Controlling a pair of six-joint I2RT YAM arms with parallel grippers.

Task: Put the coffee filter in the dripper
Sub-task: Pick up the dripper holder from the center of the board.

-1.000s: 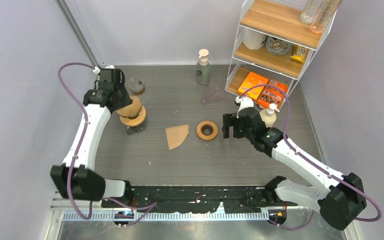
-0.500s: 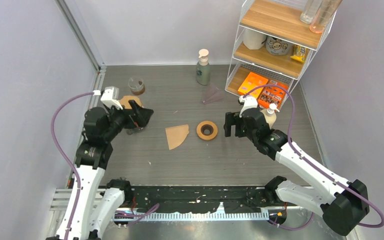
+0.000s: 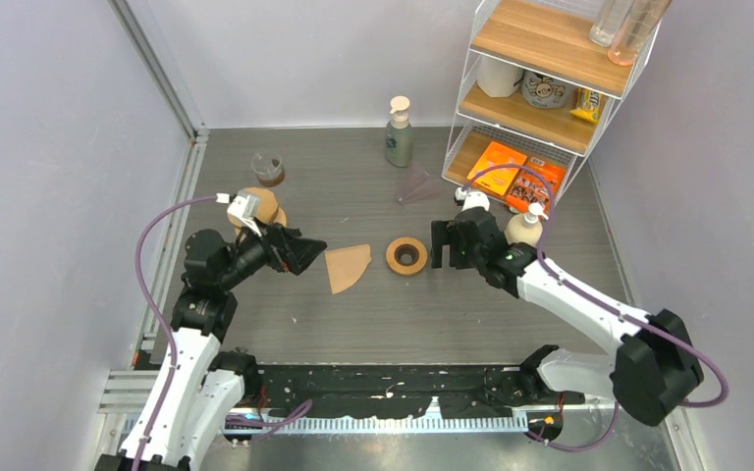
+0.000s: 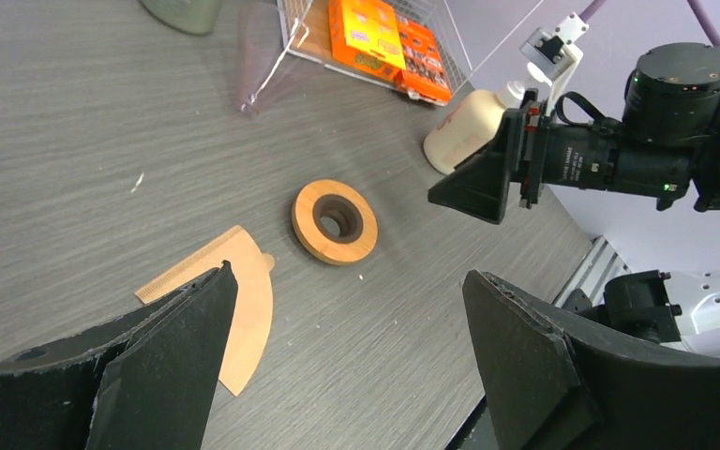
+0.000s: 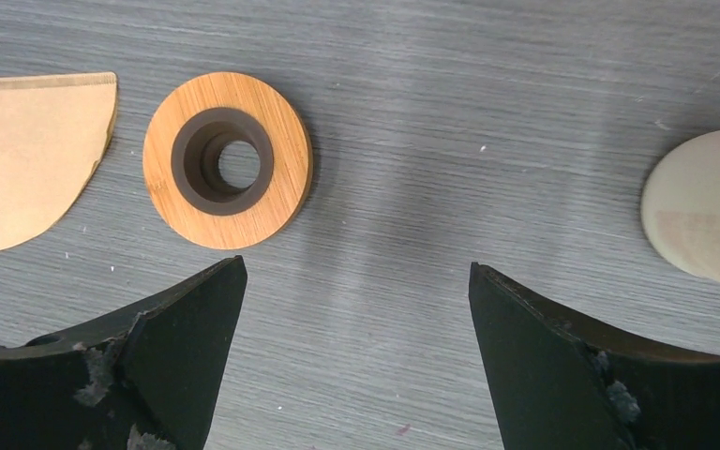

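Observation:
The coffee filter point(image 3: 347, 267) is a flat tan paper fan lying on the grey table, also in the left wrist view point(image 4: 244, 309) and the right wrist view point(image 5: 33, 150). Right of it lies a wooden ring with a dark funnel hole point(image 3: 405, 255) point(image 5: 228, 159). A tan, wood-collared piece point(image 3: 262, 205) stands at the left, half hidden behind my left wrist. Which of the two is the dripper I cannot tell. My left gripper point(image 3: 304, 253) point(image 4: 347, 272) hangs open just left of the filter. My right gripper point(image 3: 447, 245) point(image 5: 356, 262) stands open beside the ring, holding nothing.
A wire shelf point(image 3: 540, 88) with boxes and jars stands at the back right. A pump bottle point(image 3: 400, 132) and a clear purple cone point(image 3: 417, 184) sit near it. A cream bottle point(image 3: 525, 228) is behind my right wrist, a small cup point(image 3: 268, 169) at the back left.
My left gripper has opened, let go of the tan piece at the left and swung down and right toward the filter. The right gripper has shifted slightly lower, still open.

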